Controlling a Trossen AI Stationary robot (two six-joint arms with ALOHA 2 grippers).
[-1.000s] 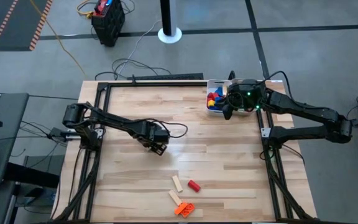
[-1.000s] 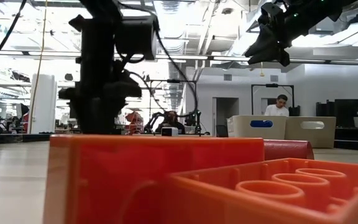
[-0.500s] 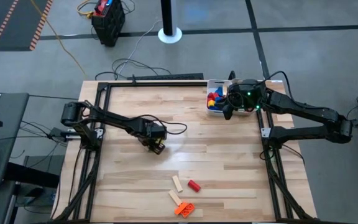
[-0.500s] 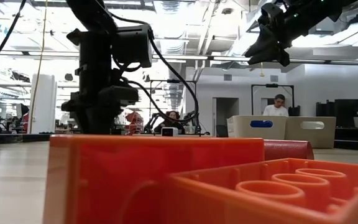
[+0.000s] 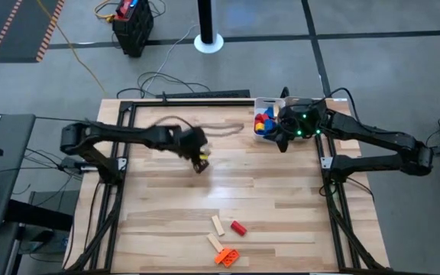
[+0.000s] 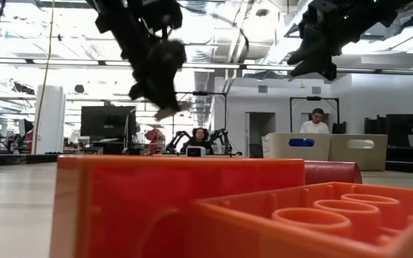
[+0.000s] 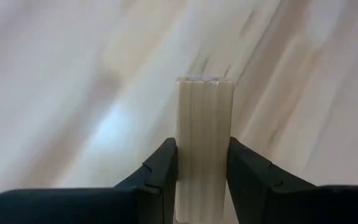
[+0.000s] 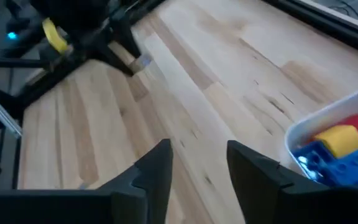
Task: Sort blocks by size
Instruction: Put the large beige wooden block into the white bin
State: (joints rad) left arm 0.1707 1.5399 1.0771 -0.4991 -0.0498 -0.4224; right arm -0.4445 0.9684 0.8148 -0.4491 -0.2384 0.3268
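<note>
1. Spreading under everything is the pale wooden table (image 5: 281, 198), framed in black rails, with grey floor, trailing cables and a white post base around it; the low view looks past the table into a bright workshop with pale bins and a seated person far behind.
2. Over the far right corner the right arm holds the right gripper (image 8: 197, 163) above bare wood beside the white tray (image 8: 328, 121); its fingers stand apart with nothing between them. The tray holds a heap of red, blue and yellow blocks (image 5: 263, 122).
3. The left arm reaches over the table's far middle, lifted clear of the surface. The left gripper (image 7: 201, 163) is clenched on a pale wooden bar (image 7: 204, 137), which juts forward from between the fingers.
4. Near the front edge lie a sorted few: two wooden bars (image 5: 218, 225), a red brick (image 5: 238, 228) and two orange bricks (image 5: 226, 257), close together.
5. Judged from this, the step in hand is carrying the wooden bar toward the right gripper for a handover. The next move calls for bringing it between the right gripper's fingers in mid-air, and letting go only once they hold it. The right gripper looks ready to take the bar.
</note>
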